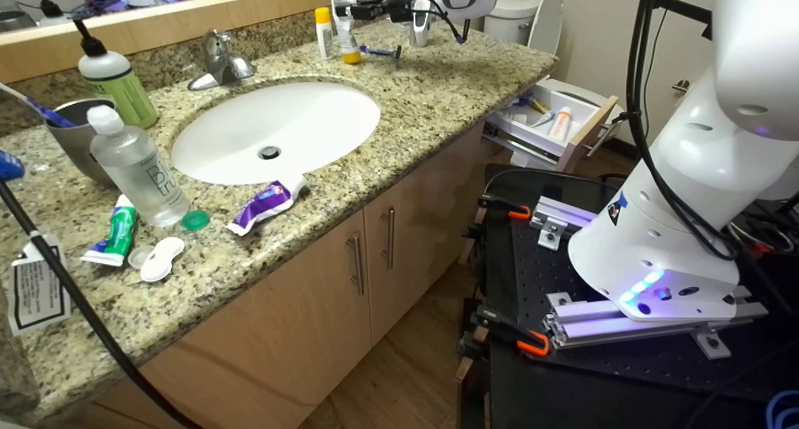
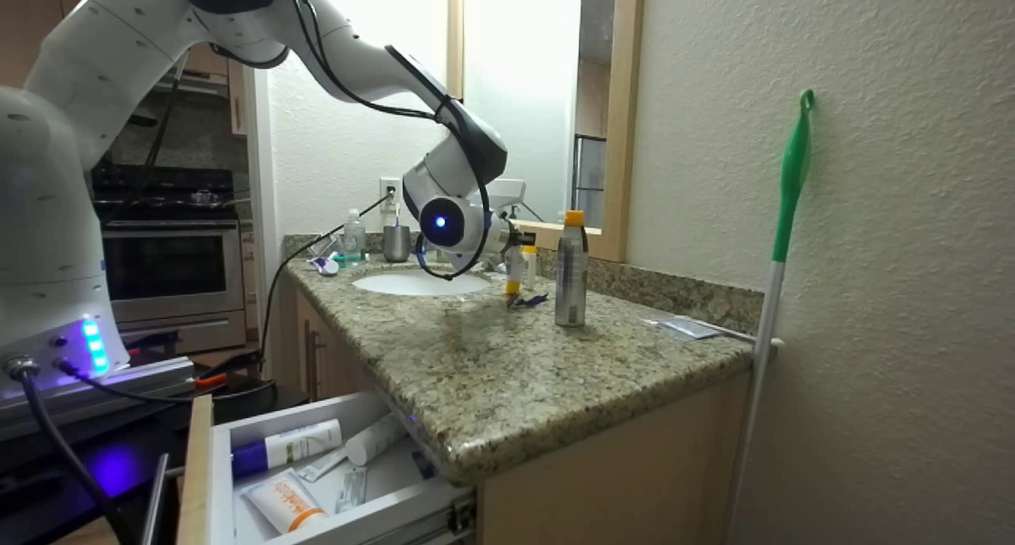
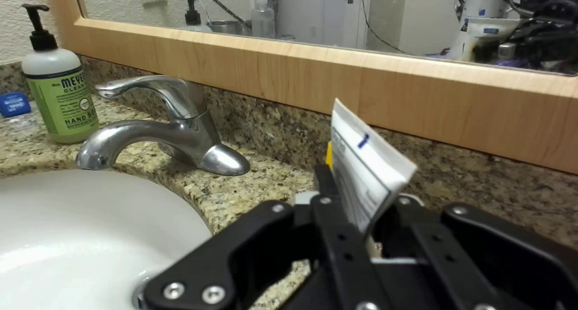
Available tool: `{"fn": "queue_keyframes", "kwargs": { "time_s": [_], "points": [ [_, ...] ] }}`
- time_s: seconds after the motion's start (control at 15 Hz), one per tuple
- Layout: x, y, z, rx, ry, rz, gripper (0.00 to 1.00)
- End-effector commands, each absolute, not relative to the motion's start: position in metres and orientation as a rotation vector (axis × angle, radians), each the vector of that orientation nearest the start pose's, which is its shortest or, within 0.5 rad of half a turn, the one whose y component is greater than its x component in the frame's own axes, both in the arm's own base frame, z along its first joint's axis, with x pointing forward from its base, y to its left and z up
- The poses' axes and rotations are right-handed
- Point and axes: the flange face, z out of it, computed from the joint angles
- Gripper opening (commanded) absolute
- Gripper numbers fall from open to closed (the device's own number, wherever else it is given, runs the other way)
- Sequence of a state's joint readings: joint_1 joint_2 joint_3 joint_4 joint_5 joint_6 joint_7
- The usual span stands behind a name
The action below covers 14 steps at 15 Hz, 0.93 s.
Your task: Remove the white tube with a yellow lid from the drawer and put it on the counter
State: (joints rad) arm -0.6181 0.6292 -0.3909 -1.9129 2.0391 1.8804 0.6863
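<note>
A white tube with a yellow lid [image 1: 348, 37] stands lid-down and roughly upright at the back of the speckled granite counter [image 1: 449, 85]. Its lid looks to be at the counter surface. My gripper [image 1: 349, 8] is opening around its upper body. In the wrist view the tube [image 3: 361, 165] rises at a slant between the close-set fingers [image 3: 359, 183], its flat end up; the right fingertip is hidden behind it. The tube also shows in an exterior view [image 2: 514, 269]. The drawer [image 2: 198, 466] is pulled open below the counter and holds several tubes.
A slim white bottle with a yellow cap [image 1: 324, 39] stands close behind the tube. A blue razor [image 1: 377, 52] lies beside it. A grey can with a yellow cap [image 2: 571, 279] stands nearby. The faucet [image 3: 194, 129], sink [image 1: 281, 123] and mirror frame [image 3: 271, 71] are close.
</note>
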Motion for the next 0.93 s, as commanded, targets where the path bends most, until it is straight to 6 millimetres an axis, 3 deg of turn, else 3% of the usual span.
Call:
{"fn": "queue_keyframes", "kwargs": {
  "time_s": [0.0,0.27,0.47,0.87],
  "points": [
    [0.405,-0.490,0.208,-0.047,1.763,0.062,0.54],
    [0.405,-0.490,0.211,-0.042,1.770,0.063,0.81],
    [0.403,-0.489,0.232,-0.043,1.829,0.071,0.99],
    [0.363,-0.507,0.344,-0.218,2.118,-0.167,1.00]
  ]
}}
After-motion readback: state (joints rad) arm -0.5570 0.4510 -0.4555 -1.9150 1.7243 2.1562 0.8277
